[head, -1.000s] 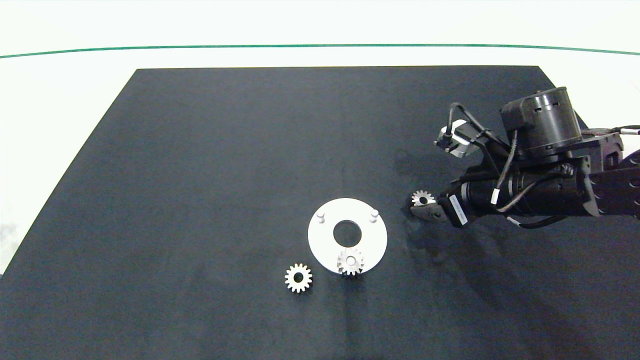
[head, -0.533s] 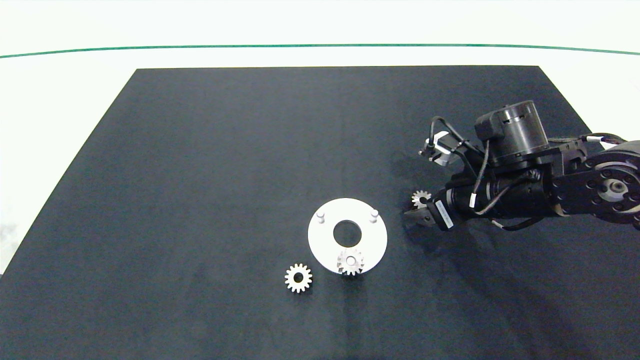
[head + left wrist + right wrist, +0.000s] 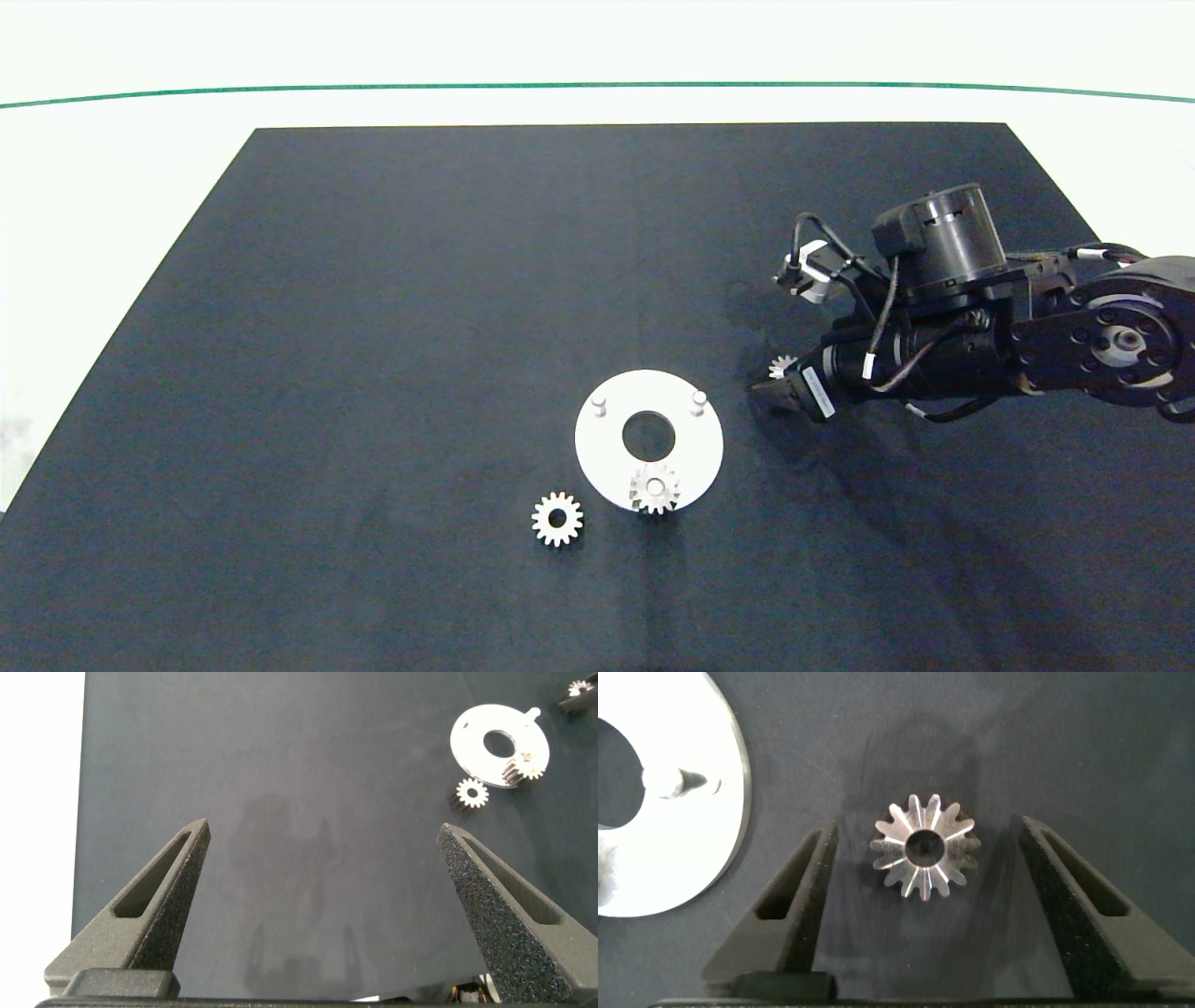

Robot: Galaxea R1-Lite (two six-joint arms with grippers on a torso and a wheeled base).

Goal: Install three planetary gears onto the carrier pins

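The right hand (image 3: 924,905) sits low over the black mat (image 3: 373,308) on the desk, at about three o'clock from the white carrier disc (image 3: 607,457); its fingers are spread wide, one on each side of a loose planetary gear (image 3: 925,859) that lies flat between them, neither finger touching it; that straddle looks like the set-up for a pinch across the teeth, so I judge the pick-up as about to begin.

On the disc one gear (image 3: 654,488) already sits on the six o'clock pin; the pins at ten o'clock (image 3: 598,405) and two o'clock (image 3: 698,399) stand bare, the latter being the nearer to the hand.

A third gear (image 3: 557,519) lies on the mat just off the disc's rim at about seven o'clock.

The left hand (image 3: 322,859) hangs well away from the work, fingers spread and holding nothing.
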